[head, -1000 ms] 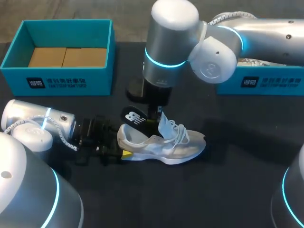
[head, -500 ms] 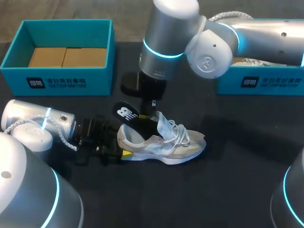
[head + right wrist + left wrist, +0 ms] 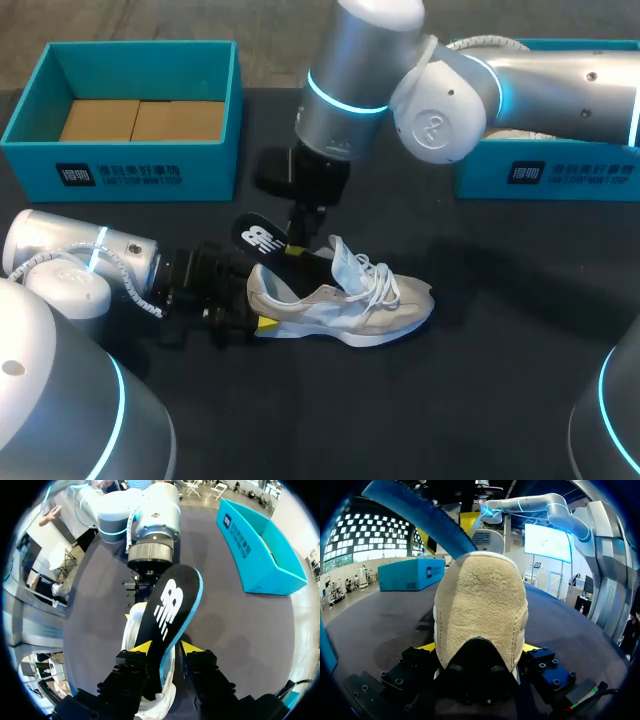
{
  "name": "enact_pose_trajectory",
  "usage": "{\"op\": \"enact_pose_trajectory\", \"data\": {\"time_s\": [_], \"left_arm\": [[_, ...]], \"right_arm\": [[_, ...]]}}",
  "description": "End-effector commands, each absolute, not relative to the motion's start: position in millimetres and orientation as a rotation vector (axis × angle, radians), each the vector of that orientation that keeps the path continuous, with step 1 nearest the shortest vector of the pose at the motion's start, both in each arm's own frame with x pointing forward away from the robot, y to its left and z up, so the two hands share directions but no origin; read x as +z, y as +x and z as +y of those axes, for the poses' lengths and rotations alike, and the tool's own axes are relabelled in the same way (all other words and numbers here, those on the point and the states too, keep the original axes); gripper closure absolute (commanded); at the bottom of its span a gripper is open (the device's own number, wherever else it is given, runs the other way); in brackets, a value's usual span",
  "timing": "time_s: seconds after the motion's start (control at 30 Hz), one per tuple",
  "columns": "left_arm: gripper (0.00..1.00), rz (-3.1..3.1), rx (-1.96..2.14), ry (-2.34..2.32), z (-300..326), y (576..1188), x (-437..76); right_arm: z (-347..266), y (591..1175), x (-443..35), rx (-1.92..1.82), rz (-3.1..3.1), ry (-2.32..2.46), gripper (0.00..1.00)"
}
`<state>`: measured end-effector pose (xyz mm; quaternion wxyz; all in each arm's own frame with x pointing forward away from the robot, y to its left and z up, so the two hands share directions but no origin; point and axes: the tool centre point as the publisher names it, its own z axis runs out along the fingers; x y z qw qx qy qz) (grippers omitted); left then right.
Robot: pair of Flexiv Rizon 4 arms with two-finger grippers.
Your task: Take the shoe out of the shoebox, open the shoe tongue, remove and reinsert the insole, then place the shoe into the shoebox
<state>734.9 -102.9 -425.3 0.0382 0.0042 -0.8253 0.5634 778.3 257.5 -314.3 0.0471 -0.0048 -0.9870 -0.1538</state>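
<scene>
Well, my right hand (image 3: 166, 647) had let go of the insole (image 3: 170, 610), whose lower end sat in the shoe (image 3: 340, 305). My left hand (image 3: 479, 650) clamped the heel on the table (image 3: 480, 400). I judged the insole might snag and drag the shoe loose.

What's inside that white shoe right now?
The black insole has its front end in the shoe; the rest sticks out, between the open fingers of the right gripper. The toe space is hidden under the tongue and laces.

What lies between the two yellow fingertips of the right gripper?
The black insole with a blue edge, the right gripper open around it, above the white shoe. The right wrist view shows it.
</scene>
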Motion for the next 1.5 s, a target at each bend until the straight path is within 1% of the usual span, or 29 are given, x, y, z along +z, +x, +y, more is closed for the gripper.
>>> {"op": "enact_pose_trajectory", "data": {"time_s": [0.03,0.17,0.4,0.73,0.8,1.03,1.1,1.2,1.23,1.27,1.3,1.33,1.37,1.5], "left_arm": [[1.00,-2.533,1.727,0.014,-103,734,-428],[1.00,-2.533,1.727,0.014,-103,734,-428],[1.00,-2.533,1.727,0.014,-103,734,-428],[1.00,-2.533,1.727,0.014,-103,734,-428],[1.00,-2.533,1.727,0.014,-103,734,-428],[1.00,-2.533,1.727,0.014,-103,734,-428],[1.00,-2.533,1.727,0.014,-103,734,-428],[1.00,-2.533,1.727,0.014,-103,734,-428],[1.00,-2.533,1.727,0.014,-103,734,-428],[1.00,-2.533,1.727,0.014,-103,734,-428],[1.00,-2.533,1.727,0.014,-103,734,-428],[1.00,-2.533,1.727,0.014,-103,734,-428],[1.00,-2.533,1.727,0.014,-103,734,-428],[1.00,-2.533,1.727,0.014,-103,734,-428]], "right_arm": [[250,780,-315,-0.520,-2.978,-0.008,0.64],[247,780,-316,-0.620,-2.917,-0.010,0.62],[247,773,-324,-0.733,-2.801,-0.032,0.60],[256,763,-327,-0.789,-2.720,-0.273,0.64],[256,761,-327,-0.795,-2.713,-0.306,0.67],[266,755,-327,-0.839,-2.682,-0.334,0.66],[267,754,-328,-0.842,-2.681,-0.334,0.67],[270,754,-329,-0.856,-2.677,-0.333,0.73],[270,754,-330,-0.857,-2.676,-0.333,0.76],[271,754,-330,-0.857,-2.676,-0.334,0.76],[271,754,-330,-0.855,-2.677,-0.336,0.83],[272,755,-330,-0.854,-2.677,-0.337,0.94],[272,755,-330,-0.853,-2.677,-0.338,1.00],[272,760,-326,-0.859,-2.682,-0.363,1.00]]}}
